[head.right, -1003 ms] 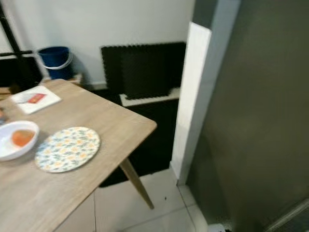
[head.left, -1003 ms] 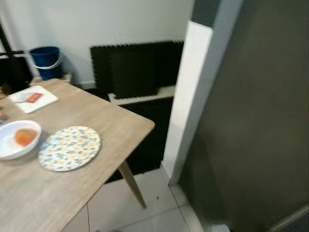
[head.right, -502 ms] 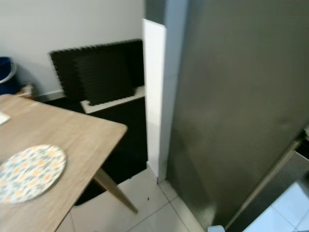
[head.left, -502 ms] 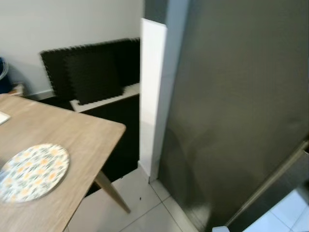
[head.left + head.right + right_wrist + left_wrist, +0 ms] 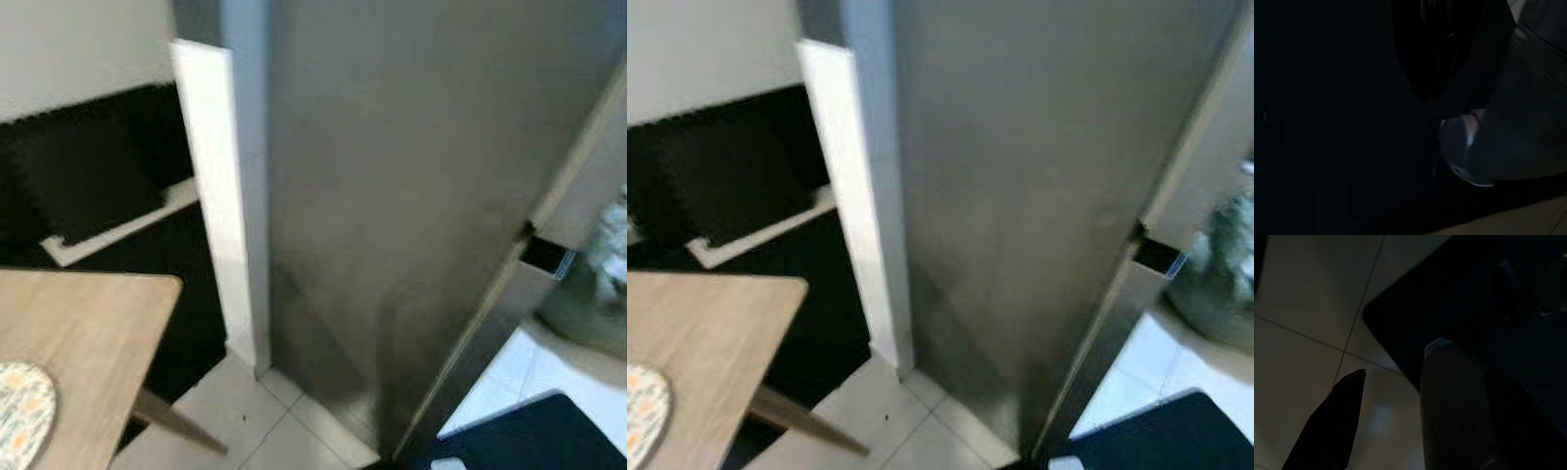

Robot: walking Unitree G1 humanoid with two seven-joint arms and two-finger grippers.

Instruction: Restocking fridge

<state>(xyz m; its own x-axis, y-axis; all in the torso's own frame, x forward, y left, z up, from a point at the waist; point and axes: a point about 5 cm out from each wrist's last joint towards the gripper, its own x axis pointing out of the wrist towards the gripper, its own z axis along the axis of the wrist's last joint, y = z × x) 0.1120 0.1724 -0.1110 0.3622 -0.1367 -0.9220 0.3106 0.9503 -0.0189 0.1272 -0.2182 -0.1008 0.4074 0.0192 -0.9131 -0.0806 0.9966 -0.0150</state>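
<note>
Fridge [image 5: 392,196] grey steel; side panel [image 5: 211,176] white; tabletop [image 5: 78,333] pale wood; plate [image 5: 22,411] floral; mat [image 5: 534,436] dark navy; floor tiles [image 5: 245,411] white.

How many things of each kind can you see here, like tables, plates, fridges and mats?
Fridge: 1
Wooden table: 1
Flowery plate: 1
Dark floor mat: 1
White upright panel: 1
Black foam mats against the wall: 1 stack; the count within it cannot be told
Total: 6
</note>
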